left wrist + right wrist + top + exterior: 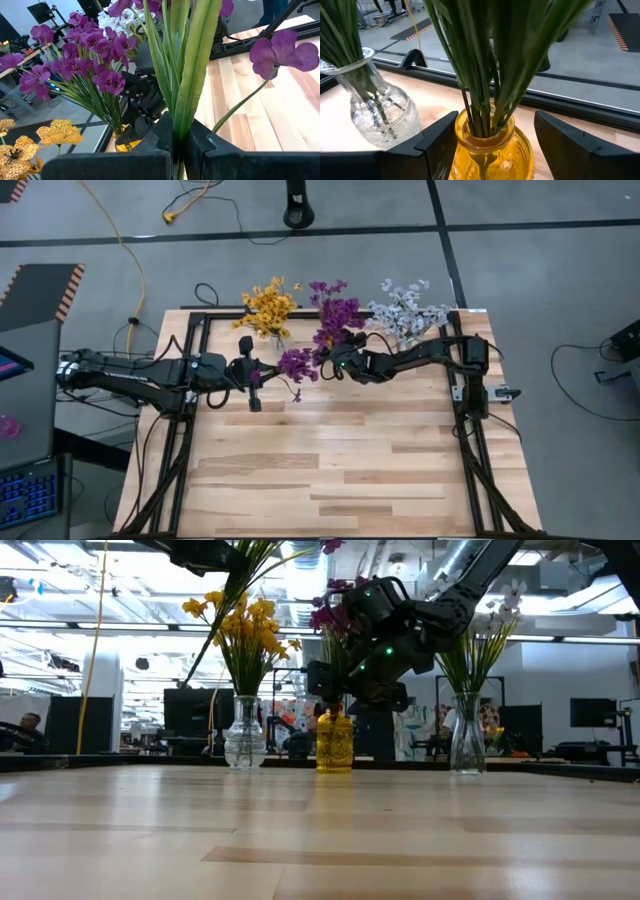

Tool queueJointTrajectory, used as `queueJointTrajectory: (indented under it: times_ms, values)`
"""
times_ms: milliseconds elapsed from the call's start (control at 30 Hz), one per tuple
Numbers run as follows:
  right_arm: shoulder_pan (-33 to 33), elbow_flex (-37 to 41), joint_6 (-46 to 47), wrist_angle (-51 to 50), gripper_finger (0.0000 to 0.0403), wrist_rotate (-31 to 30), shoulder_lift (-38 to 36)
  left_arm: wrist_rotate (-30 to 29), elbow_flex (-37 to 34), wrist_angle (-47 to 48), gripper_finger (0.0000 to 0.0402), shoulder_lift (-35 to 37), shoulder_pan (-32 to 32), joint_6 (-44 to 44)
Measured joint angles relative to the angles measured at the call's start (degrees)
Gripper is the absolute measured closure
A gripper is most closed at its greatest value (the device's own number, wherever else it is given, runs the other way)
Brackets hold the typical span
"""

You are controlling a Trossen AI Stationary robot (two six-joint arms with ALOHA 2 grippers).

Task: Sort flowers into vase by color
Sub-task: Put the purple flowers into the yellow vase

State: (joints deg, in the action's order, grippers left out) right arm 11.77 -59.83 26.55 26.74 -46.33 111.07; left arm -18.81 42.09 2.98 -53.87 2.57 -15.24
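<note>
Three vases stand at the table's far edge: a clear one with yellow flowers (245, 735), an amber one (487, 150) with purple flowers (337, 315), and a clear one with white flowers (405, 308). My left gripper (180, 147) is shut on a purple sprig (296, 365), in the air left of the amber vase. My right gripper (495, 142) is open. Its fingers (440, 142) stand on either side of the amber vase's neck, on its near side. My left gripper pinches the sprig's bundle of green stems and leaves (181, 127) between its two fingers, which come nearly level from the table's left and lie across the stems. The sprig is lifted clear of the table and slants. Its purple blossoms (282, 50) are beyond the fingers.
A black frame (205, 320) runs along the table's far, left and right edges. The near half of the wooden top (330, 470) is bare. Cables lie on the floor beyond the table, and a monitor and keyboard (25, 490) stand at its left.
</note>
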Motion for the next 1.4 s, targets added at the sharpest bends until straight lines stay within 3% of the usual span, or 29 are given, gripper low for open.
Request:
queueJointTrajectory:
  times_ms: [967,1133,1400]
  values:
    - [1.1,0.0,0.0,0.3,0.0119,3.1,0.0,0.0,0.0,0.1,0.0401,0.0,0.0,0.0]
    - [1.1,0.0,0.0,0.3,0.0140,3.1,0.0,0.0,0.0,0.1,0.0401,0.0,0.0,0.0]
    - [0.9,0.0,-0.1,0.3,0.0206,3.1,0.0,0.0,0.0,0.1,0.0401,0.0,0.0,0.5]
